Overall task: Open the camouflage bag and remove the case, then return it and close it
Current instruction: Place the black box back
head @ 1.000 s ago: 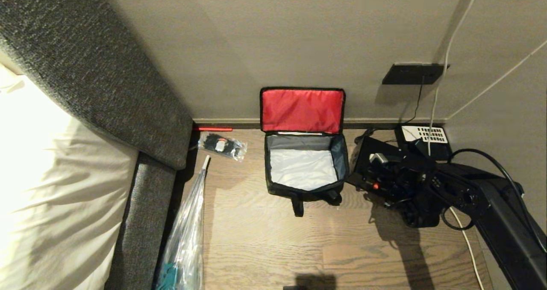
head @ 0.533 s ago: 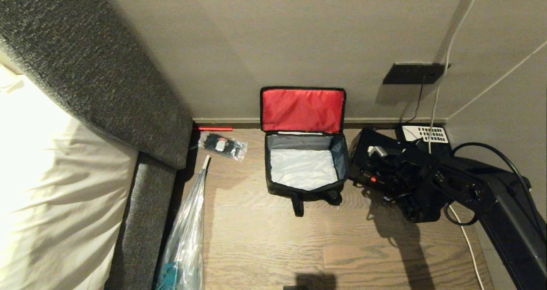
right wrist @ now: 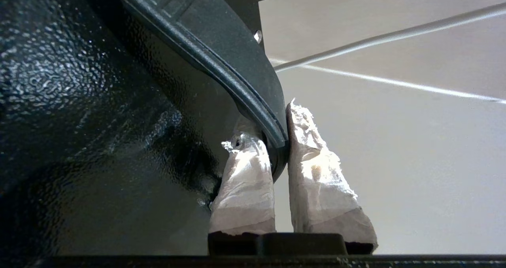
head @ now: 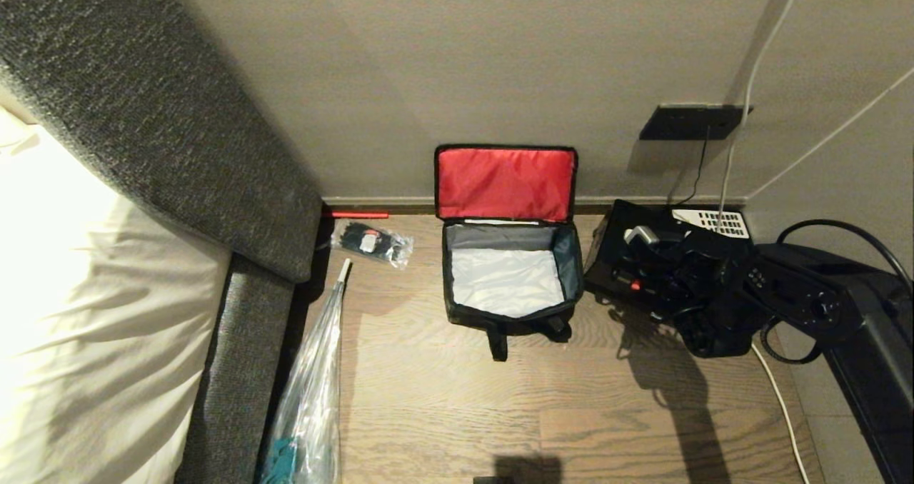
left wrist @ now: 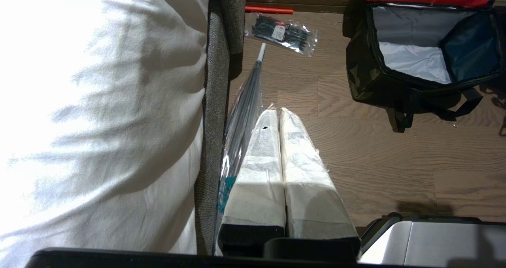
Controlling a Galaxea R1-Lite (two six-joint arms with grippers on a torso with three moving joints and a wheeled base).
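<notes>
right, my right gripper [right wrist: 278, 141] pinches the case [head: 628, 255] by its handle, beside the open, empty camouflage bag [head: 508, 277]. i should keep it level and clear the bag's rim. left gripper [left wrist: 278, 117] idle, fingers together.

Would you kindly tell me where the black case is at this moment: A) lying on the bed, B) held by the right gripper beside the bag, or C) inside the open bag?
B: the right gripper is shut on the case, beside the empty camouflage bag.
</notes>
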